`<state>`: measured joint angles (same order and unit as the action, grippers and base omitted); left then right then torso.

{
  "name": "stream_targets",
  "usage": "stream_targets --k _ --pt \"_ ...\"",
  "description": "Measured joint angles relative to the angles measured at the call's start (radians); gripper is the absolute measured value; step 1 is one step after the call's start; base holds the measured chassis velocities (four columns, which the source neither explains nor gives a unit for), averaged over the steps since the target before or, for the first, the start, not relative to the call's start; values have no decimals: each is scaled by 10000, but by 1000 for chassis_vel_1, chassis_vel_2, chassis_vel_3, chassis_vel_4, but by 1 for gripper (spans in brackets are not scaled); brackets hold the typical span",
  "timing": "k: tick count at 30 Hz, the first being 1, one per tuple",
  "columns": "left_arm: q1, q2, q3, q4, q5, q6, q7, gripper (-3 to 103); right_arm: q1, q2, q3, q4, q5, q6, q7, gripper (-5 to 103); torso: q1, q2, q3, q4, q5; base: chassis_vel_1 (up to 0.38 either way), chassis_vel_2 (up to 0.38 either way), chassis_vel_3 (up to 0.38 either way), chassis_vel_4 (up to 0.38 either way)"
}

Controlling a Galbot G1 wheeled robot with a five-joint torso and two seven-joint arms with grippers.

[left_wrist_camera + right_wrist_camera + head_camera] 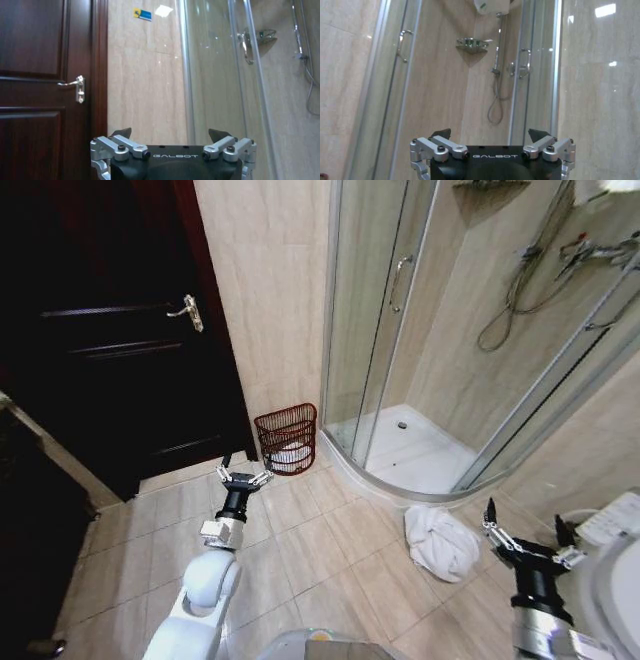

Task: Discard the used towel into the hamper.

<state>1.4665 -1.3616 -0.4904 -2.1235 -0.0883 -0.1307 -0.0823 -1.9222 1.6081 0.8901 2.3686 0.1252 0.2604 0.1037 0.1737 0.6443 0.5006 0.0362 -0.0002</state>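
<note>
Tiled bathroom floor point(330, 550) carries a crumpled white towel point(441, 542) at lower right and the hamper point(287, 439) at centre, beside the shower enclosure point(440, 330). Left gripper point(243, 478) and right gripper point(527, 543) hover spread wide, both empty.

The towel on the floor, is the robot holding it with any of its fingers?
No, nothing is held. The towel lies crumpled on the tiles. The right gripper is open beside it; the left gripper is open near the hamper.

Even indoor light; glare spots on glossy wall tiles point(605, 10); dark door point(110, 330) underexposed
</note>
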Motion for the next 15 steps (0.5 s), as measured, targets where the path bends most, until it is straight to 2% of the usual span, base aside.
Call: stream_targets --k 5,15 --pt "31 -95 -71 101 -19 -181 0 100 -45 0 -18 4 -29 17 -8 100 0 0 0 -4 0 -197 -173 163 181" --pt "46 -154 -35 68 5 -193 5 100 -37 0 37 9 -5 15 9 100 0 0 0 1 4 -167 -152 166 162"
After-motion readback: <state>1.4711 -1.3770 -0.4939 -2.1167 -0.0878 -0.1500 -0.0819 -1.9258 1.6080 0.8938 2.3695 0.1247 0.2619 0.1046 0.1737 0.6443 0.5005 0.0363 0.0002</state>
